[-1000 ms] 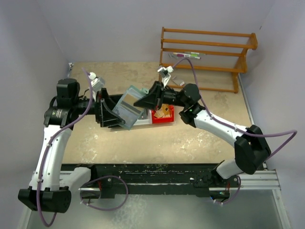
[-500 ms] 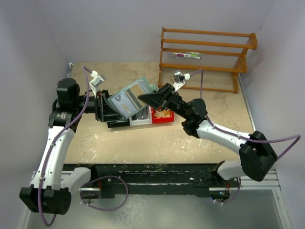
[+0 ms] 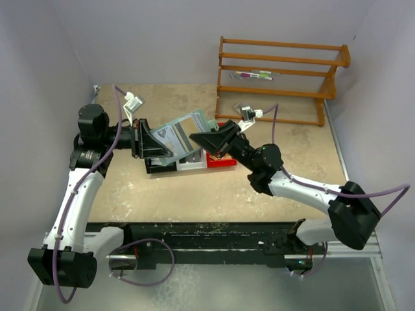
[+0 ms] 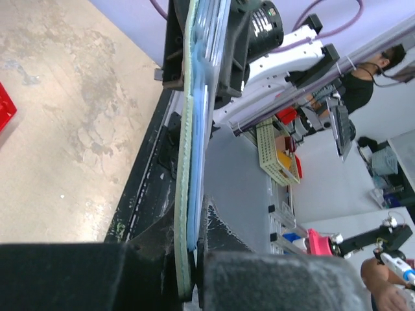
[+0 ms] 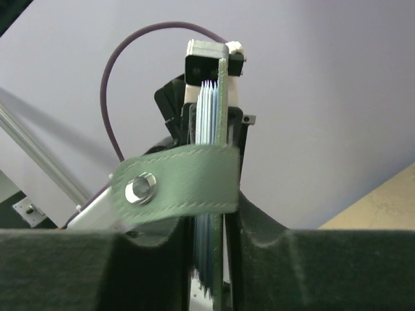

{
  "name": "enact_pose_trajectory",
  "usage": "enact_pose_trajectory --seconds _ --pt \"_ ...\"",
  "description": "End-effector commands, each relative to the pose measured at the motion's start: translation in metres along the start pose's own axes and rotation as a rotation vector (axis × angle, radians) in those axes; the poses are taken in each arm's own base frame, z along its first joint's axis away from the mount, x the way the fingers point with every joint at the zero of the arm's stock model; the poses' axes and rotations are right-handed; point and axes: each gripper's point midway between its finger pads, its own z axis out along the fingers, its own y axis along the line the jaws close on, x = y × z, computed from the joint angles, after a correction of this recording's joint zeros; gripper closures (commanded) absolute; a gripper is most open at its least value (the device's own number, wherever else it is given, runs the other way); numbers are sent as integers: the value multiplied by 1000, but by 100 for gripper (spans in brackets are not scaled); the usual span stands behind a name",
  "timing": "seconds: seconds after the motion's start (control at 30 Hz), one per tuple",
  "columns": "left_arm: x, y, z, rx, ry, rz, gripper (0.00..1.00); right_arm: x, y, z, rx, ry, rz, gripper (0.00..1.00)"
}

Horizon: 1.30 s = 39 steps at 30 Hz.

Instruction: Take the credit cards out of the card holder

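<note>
Our left end effector [image 4: 188, 275] is clamped tight on one edge of the flat grey-green fabric card holder [image 4: 183, 194]. Our right end effector [image 5: 211, 259] pinches the opposite edge, where the holder's snap strap [image 5: 175, 178] folds across. We see thin light-blue credit cards [image 5: 206, 110] stacked inside the holder, held tilted above small bins [image 3: 224, 162] on the beige worktop [image 3: 168, 103].

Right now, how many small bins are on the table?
3, in a row: black bin on the left, white bin in the middle, red bin on the right. The card holder overlaps them, so more may be hidden.
</note>
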Motion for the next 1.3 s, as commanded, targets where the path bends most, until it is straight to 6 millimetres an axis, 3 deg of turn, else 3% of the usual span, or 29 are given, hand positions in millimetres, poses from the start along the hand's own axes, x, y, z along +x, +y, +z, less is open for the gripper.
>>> enact_pose_trajectory --seconds 0.0,0.07,0.13,0.27,0.33,0.43,0.6,0.67,0.93,1.07,1.27 --pt "-13 9 -1 -74 -24 60 100 -12 16 -7 -59 -12 -14 68" --pt "-10 21 -4 -143 4 35 100 -11 9 -12 -65 65 -33 50" --pt "-3 32 -6 -182 49 12 100 -9 -1 -16 -77 168 -48 38" --pt "11 44 -10 -208 123 -6 100 16 -13 -18 -132 433 -52 26" --pt "15 44 -10 -199 133 -7 100 22 -23 -17 -108 483 -54 23" --pt "18 42 -10 -180 137 1 100 25 -24 -19 -125 494 -74 23" --pt "20 38 -9 -141 146 6 100 29 -26 -18 -127 531 -53 36" --pt "20 37 -9 -136 153 8 100 31 -30 -18 -106 542 -39 37" --pt "19 18 -11 -80 168 74 100 18 -51 -22 -15 601 -128 24" --pt "23 17 -11 -70 179 73 100 14 -34 -33 -134 645 -131 28" --pt "28 17 -11 -46 191 63 100 14 -24 -30 -213 676 -77 31"
